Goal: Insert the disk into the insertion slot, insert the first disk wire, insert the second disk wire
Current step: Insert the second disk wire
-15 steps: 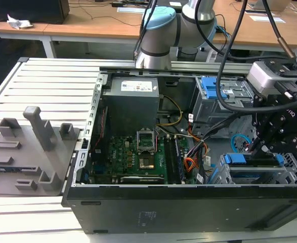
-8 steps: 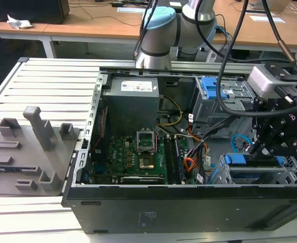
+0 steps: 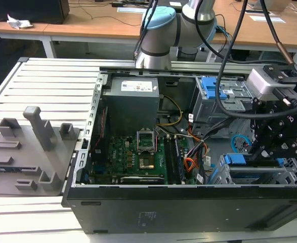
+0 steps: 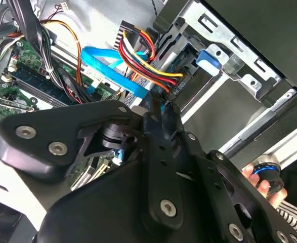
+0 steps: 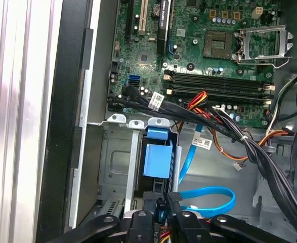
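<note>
In the exterior view, left to right: the grey fixture plate [image 3: 29, 152] lies on the counter, the open computer case [image 3: 188, 207] holds the motherboard [image 3: 133, 157], and the pincer [image 3: 277, 147] hangs over the insertion slot [image 3: 259, 174], where the disk [image 3: 254, 163] already sits. In the second wrist view the pincer [image 4: 158, 109] is narrowed on a black plug [image 4: 156, 101] at the drive's rear (the second disk wire [image 4: 110, 71] loops just beside it). Judged good practice: keep the plug square to its socket and press straight.

motherboard [image 3: 133, 157] green, in open case [image 3: 188, 207] | power supply [image 3: 133, 98] grey, behind board | fixture plate [image 3: 29, 152] grey, on slatted table [image 3: 47, 81], exterior view's left
</note>
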Robot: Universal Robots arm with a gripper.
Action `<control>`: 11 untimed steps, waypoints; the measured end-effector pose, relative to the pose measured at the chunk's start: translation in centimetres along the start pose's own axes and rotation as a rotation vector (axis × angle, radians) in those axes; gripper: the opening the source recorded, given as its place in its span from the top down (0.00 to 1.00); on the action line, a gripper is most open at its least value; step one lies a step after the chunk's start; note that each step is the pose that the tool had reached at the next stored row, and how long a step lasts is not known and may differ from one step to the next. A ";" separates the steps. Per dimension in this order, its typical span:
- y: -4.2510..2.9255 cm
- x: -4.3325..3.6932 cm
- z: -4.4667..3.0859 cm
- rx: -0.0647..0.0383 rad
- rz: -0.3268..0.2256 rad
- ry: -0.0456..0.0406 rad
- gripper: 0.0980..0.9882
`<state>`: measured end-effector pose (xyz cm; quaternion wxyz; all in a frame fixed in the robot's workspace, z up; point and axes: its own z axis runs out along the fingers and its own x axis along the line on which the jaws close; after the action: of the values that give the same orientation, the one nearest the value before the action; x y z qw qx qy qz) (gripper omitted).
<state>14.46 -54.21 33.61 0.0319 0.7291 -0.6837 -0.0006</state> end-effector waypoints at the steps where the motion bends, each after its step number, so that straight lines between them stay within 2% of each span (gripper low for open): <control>1: 0.00 0.00 -0.01 0.000 0.000 0.0001 0.85; 3: 0.03 0.03 -0.45 0.000 0.000 -0.0007 0.85; 4: 0.08 0.06 -1.56 0.000 0.000 0.0003 0.85; 7: 0.13 0.01 -2.93 0.000 0.000 0.0006 0.86; 8: 0.16 0.03 -3.37 0.000 0.000 0.0004 0.99; 11: 0.38 0.02 -3.52 0.001 0.000 0.0001 0.99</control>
<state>14.24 -54.09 37.14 0.0317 0.7291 -0.6837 -0.0003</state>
